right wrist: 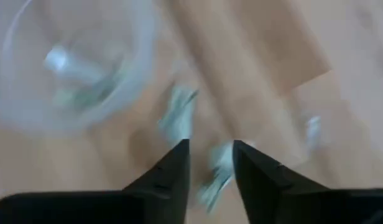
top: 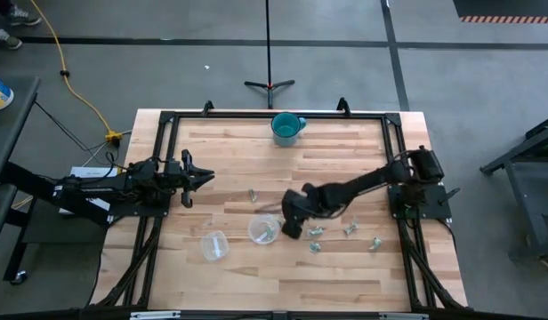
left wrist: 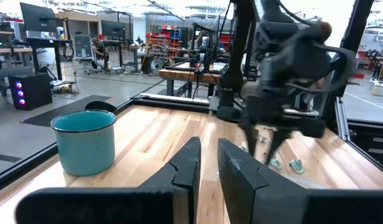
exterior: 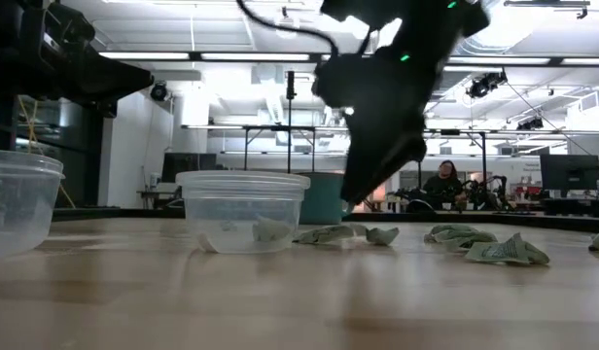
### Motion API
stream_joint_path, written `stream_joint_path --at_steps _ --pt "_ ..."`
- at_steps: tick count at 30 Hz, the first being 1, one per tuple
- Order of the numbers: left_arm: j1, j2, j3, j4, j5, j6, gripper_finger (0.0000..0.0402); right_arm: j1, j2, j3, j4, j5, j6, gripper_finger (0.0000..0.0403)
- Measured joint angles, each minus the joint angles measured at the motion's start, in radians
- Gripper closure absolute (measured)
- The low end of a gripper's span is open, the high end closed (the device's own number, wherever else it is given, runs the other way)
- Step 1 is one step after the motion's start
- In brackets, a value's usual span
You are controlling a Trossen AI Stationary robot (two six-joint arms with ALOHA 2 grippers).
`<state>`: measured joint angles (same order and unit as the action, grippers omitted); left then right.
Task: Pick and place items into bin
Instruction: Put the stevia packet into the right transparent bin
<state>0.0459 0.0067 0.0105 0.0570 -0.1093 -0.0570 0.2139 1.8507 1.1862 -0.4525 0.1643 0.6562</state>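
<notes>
The right end effector [top: 290, 224] hangs just beside a clear plastic bin [top: 263, 229] near the middle of the wooden counter [top: 229, 164], its fingers [right wrist: 173, 168] set a narrow gap apart with nothing between them — a pale shiny piece [right wrist: 216, 165] lies on the wood directly below. One or two of the items [exterior: 268, 231] sit inside the bin. More wrapped pieces [top: 350, 229] are scattered on the counter to the right of it, and another lone piece [top: 253, 194] rests just behind it. A second clear tub [top: 213, 244] stands near the front, to the bin's left. The left end effector [top: 201, 178] waits at the counter's left side, fingers [left wrist: 238, 174] narrowly parted and holding nothing. A teal mug [top: 286, 127] stands at the far edge.
</notes>
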Motion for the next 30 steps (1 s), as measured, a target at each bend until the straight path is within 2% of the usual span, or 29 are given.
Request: stream_joint_path --at_steps 4,7,10,12,19,25,30 --pt "0.000 0.000 0.000 0.000 0.000 0.000 0.0309 0.066 0.000 0.000 -0.033 0.031 -0.010 0.0233" --pt "0.000 0.000 0.000 0.000 0.000 0.000 0.0309 0.100 0.000 0.000 -0.047 0.111 -0.010 0.0199" --pt "0.000 0.000 0.000 0.000 0.000 0.000 0.0309 0.118 0.004 -0.005 -0.067 0.201 -0.010 0.0177" --pt "0.000 0.000 0.000 0.000 0.000 0.000 0.0309 0.114 0.014 -0.016 -0.075 0.207 -0.012 0.0171" --pt "0.000 0.000 0.000 0.001 0.000 0.000 0.0309 0.085 0.018 -0.077 -0.006 0.191 -0.003 0.0182" --pt "0.000 0.000 0.000 0.001 0.000 0.000 0.0309 0.062 0.018 -0.142 0.123 0.094 -0.007 0.0204" --pt "0.000 0.000 0.000 0.001 0.000 0.000 0.0309 0.059 0.016 -0.156 0.134 0.090 -0.007 0.0228"
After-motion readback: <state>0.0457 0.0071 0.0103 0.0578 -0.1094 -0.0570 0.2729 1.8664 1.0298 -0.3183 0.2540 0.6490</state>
